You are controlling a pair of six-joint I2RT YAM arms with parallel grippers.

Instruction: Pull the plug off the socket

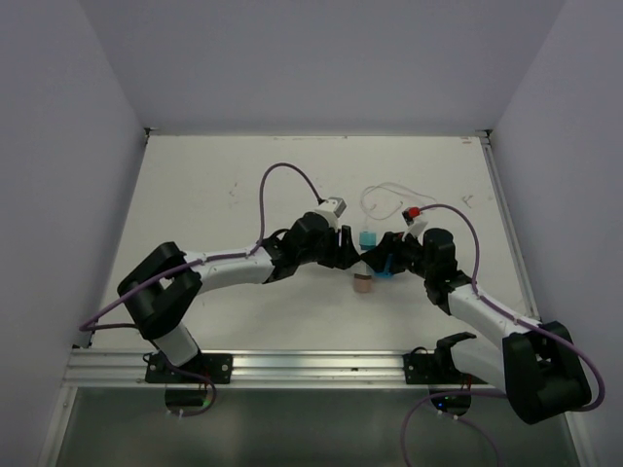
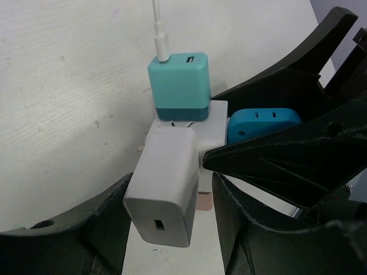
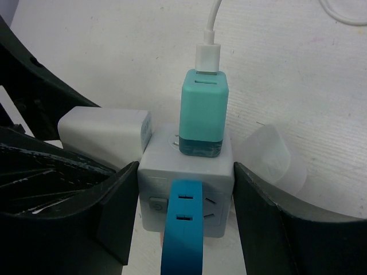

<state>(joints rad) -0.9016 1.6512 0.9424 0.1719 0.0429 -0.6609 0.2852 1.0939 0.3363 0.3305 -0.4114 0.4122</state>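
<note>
We find the socket (image 3: pixel 153 183), a small white cube, held above the table (image 3: pixel 298 74) near its middle and between the two wrists. The right gripper (image 3: pixel 186 189) is clamped on it, one finger pressed to its 3 o'clock side and one to its 9 o'clock side. In the right wrist view several bodies stick out of the cube, among them a teal plug (image 3: pixel 203 109) with a white cable (image 3: pixel 213 23) at 12 o'clock, a blue plug (image 3: pixel 182 229) at 6 o'clock, and a white plug (image 2: pixel 163 189) at about 10 o'clock. The left gripper (image 2: pixel 169 220) is closing on that white plug, toward its two long flanks, so we take it for the one to come off. We judge both pieces light, rigid and smooth-skinned, so the pads may slide. The pins should resist and then let go at once. We would grip the plug's flat sides close to the cube and pull straight along the pins, without levering.
</note>
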